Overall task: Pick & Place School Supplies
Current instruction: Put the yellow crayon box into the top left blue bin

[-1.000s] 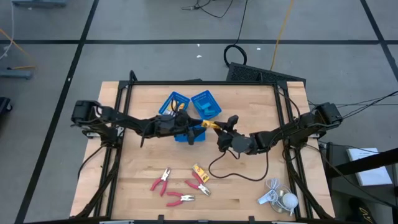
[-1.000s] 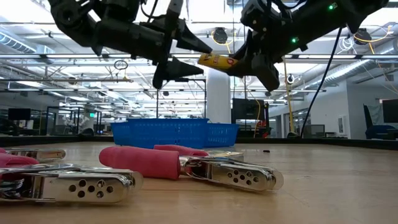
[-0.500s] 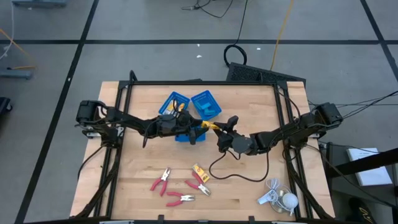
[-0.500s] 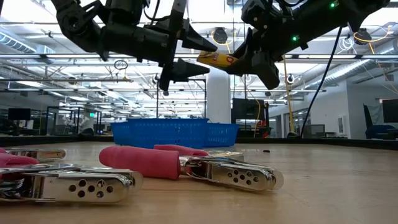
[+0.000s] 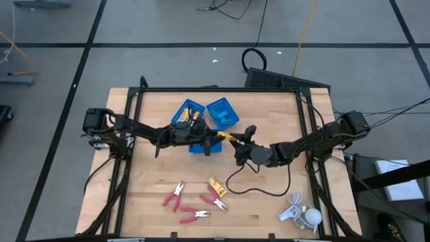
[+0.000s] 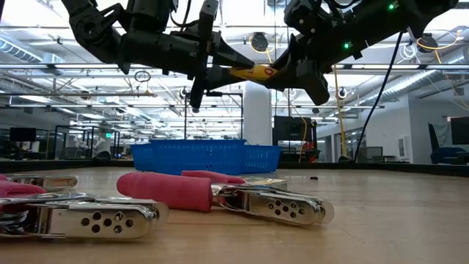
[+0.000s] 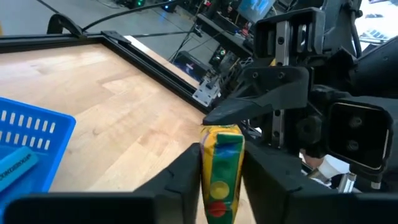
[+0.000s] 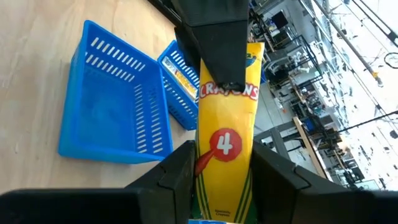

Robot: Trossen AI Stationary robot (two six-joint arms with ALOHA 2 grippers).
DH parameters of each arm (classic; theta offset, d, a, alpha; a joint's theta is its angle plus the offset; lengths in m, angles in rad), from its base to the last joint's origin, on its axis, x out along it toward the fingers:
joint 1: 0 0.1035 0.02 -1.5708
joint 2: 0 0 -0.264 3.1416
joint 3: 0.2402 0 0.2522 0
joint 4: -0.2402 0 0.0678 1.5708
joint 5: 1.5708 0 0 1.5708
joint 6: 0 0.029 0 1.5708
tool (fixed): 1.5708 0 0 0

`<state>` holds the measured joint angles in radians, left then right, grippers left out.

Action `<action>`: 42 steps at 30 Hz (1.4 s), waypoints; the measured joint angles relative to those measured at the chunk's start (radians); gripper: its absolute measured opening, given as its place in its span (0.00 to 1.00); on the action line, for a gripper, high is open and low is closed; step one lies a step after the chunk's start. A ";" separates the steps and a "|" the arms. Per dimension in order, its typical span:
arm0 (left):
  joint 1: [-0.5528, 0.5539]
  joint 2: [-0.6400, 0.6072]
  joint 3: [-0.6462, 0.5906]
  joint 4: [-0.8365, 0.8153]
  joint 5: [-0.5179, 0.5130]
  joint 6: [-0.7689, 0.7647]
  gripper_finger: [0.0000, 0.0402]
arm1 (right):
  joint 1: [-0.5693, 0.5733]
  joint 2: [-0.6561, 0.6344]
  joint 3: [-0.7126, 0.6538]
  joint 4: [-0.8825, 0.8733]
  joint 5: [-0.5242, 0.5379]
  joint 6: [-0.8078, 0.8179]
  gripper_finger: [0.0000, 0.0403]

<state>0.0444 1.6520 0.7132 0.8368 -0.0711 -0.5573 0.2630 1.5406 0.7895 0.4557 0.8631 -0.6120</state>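
The yellow crayon packet (image 8: 225, 140) hangs in the air above the middle of the counter (image 5: 269, 107), just off the corner of the blue trays (image 5: 205, 117), held between the two arms. It looks like a small cardboard box: light, fairly stiff along its length, likely to dent if squeezed hard on its broad faces, and smooth enough to slip from a shallow pinch. A hold across the narrow sides near mid-length seems safest; a grip at the very tip could let it pivot.

The right end effector (image 8: 214, 180) pinches one end of the packet, its fingers closed against both sides. The left end effector (image 7: 217, 180) reaches in from the opposite side, its fingers flanking the packet's other end. In the left wrist view they sit close on either side of it, but whether they press on it or merely bracket it cannot be told. This reads as a handover in mid-air, with the packet probably bound for a tray.

Toward the near edge of the counter lie three red-handled pliers (image 5: 195, 202) and another yellow packet (image 5: 216, 184) among them. A white corded gadget (image 5: 299, 214) rests at the near right corner.
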 joint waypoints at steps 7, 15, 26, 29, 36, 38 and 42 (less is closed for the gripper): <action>0.000 0.000 0.000 0.011 0.001 0.061 0.19 | 0.000 0.000 0.000 0.001 -0.002 0.141 0.31; 0.030 -0.051 0.000 0.014 -0.008 0.129 0.21 | 0.000 -0.002 0.002 0.009 -0.001 0.314 0.40; 0.085 -0.268 0.000 -0.314 -0.164 0.224 0.19 | -0.008 -0.115 -0.002 -0.212 -0.003 0.505 0.59; 0.086 -0.347 0.001 -0.487 -0.302 0.225 0.19 | -0.016 -0.163 -0.002 -0.304 -0.003 0.564 0.61; 0.085 -0.421 0.001 -0.862 -0.624 0.099 0.19 | -0.035 -0.275 -0.034 -0.418 -0.003 0.653 0.58; 0.090 -0.418 0.000 -0.944 -0.652 0.040 0.20 | -0.046 -0.291 -0.065 -0.381 -0.004 0.652 0.58; 0.095 -0.390 0.001 -1.025 -0.656 -0.042 0.18 | -0.070 -0.309 -0.122 -0.309 -0.004 0.644 0.58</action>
<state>0.1390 1.2625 0.7138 -0.1880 -0.7269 -0.5992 0.1930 1.2317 0.6670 0.1466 0.8587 0.0324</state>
